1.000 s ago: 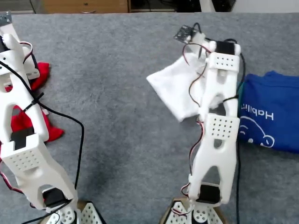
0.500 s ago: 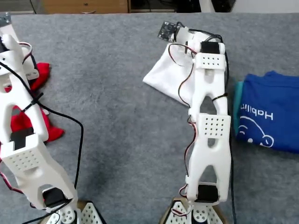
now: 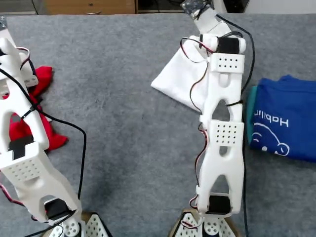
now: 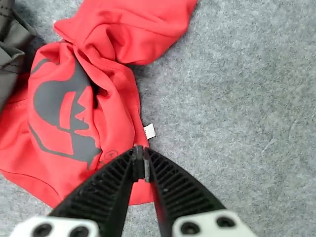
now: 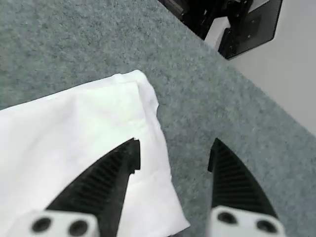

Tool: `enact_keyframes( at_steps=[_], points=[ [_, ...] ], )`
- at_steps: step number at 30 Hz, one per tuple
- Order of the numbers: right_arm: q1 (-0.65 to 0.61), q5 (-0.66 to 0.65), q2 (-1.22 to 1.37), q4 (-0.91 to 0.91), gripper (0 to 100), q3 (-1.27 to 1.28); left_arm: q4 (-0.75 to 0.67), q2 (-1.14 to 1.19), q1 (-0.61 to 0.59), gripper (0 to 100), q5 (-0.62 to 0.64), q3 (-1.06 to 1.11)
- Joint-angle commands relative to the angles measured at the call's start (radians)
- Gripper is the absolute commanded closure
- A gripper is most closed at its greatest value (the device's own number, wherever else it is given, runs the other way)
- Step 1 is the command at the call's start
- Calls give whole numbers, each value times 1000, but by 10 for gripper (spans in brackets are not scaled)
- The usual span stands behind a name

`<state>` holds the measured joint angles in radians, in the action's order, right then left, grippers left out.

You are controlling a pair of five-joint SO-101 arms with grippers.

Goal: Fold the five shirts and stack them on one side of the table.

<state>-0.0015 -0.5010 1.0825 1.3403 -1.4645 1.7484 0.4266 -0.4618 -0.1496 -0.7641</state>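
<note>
Right gripper (image 5: 175,148): spread wide, empty, poised above the far corner of the white shirt (image 5: 74,128), one finger over the cloth, the other over bare worktop (image 5: 222,98).

Left gripper (image 4: 140,158): closed tight, tips right at the hem of the red shirt (image 4: 103,98), just beside its small white tag. No cloth is pinched.

Farther out: white shirt lying as a flat, compact packet toward the far middle of the worktop, seemingly folded, yet apart from the blue shirt (image 3: 284,123). Blue shirt folded at the edge on the right arm's side, resting on a teal layer (image 3: 252,106); probably the start of the stack. Red shirt crumpled and unfolded on the left arm's side, with a dark grey garment (image 4: 12,39) bunched just beside it.

Judged roughly halfway through. Likely left to do: adding the white packet to the blue pile, then folding and stacking the red and the dark grey pieces.
</note>
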Motion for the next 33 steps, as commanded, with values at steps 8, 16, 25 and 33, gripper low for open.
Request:
enact_keyframes(
  at_steps=[8, 16, 25, 33],
  points=[
    [8, 557, -22, 315, 763, -199, 11, -15, -6, 981, -5, -3],
    [19, 858, -24, 448, 702, -179, 11, -15, -11, 981, -5, -3],
    [41, 965, -16, 445, 657, -36, 11, -16, -15, 981, -5, -3],
    [39, 1039, -15, 304, 657, 222, 11, -16, -15, 981, -5, -2]
  ],
)
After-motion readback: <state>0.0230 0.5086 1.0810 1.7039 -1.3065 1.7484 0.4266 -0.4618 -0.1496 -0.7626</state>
